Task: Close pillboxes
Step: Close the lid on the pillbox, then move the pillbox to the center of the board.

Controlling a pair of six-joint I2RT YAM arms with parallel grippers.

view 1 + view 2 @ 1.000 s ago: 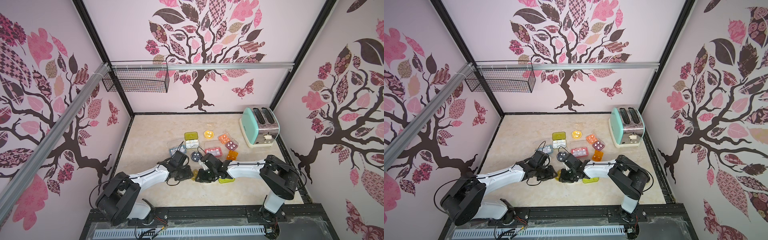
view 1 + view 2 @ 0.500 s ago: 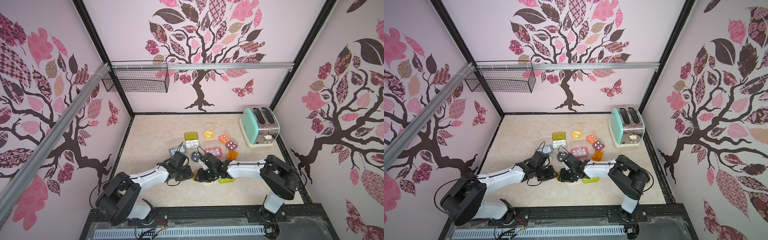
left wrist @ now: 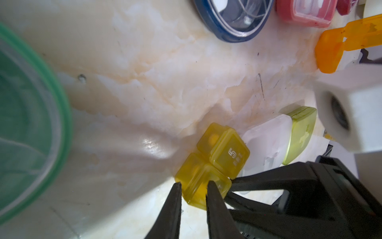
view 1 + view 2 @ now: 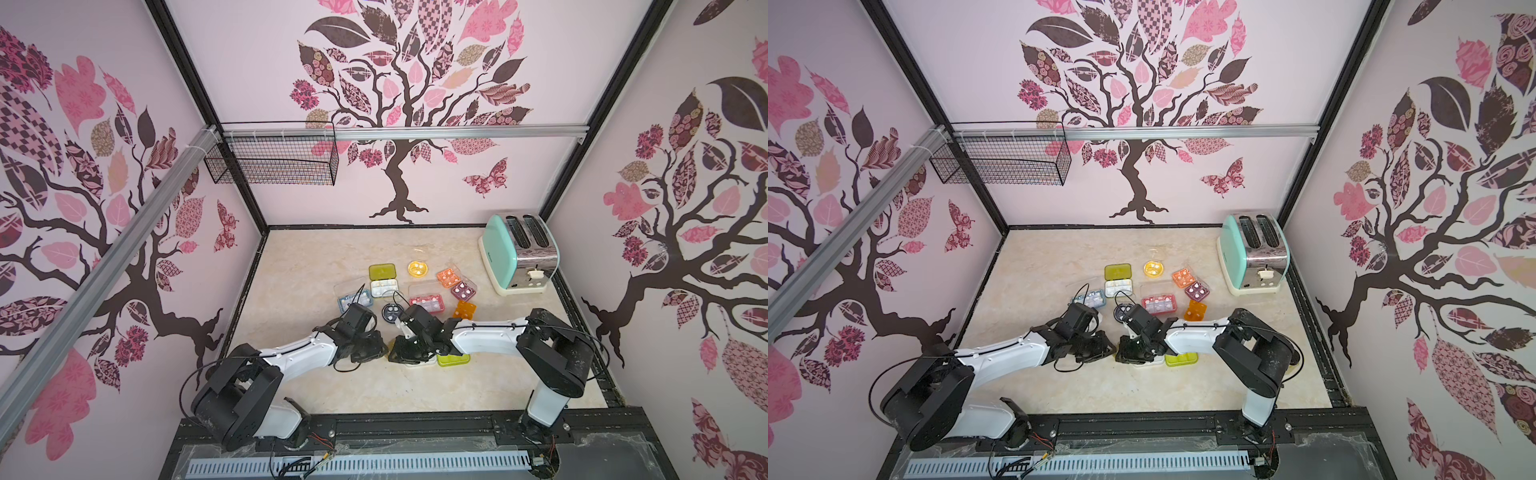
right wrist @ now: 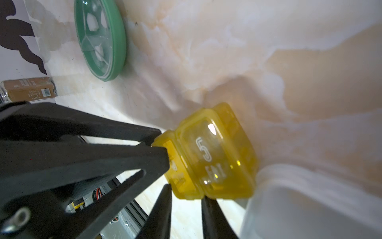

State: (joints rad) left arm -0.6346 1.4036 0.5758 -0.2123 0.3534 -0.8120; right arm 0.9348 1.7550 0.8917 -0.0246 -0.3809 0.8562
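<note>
Marble table point(image 4: 316, 386), front-centre – both arms meet here, near the other pillboxes point(image 4: 426, 302) further back. Target: the small yellow pillbox point(image 3: 208, 165), lying flat and touching a white pillbox point(image 3: 266, 142). The step looks like seating its lids. Best done w/ one arm bracing the end so the box can't skid, the other pressing straight down near the latch edge – not sideways.

Left gripper point(image 3: 193, 184): jaws nearly together, apparently pinching the box's near end. Right gripper point(image 5: 186, 193): narrow gap, the box's edge betw. the jaws, right at the tips.
</note>
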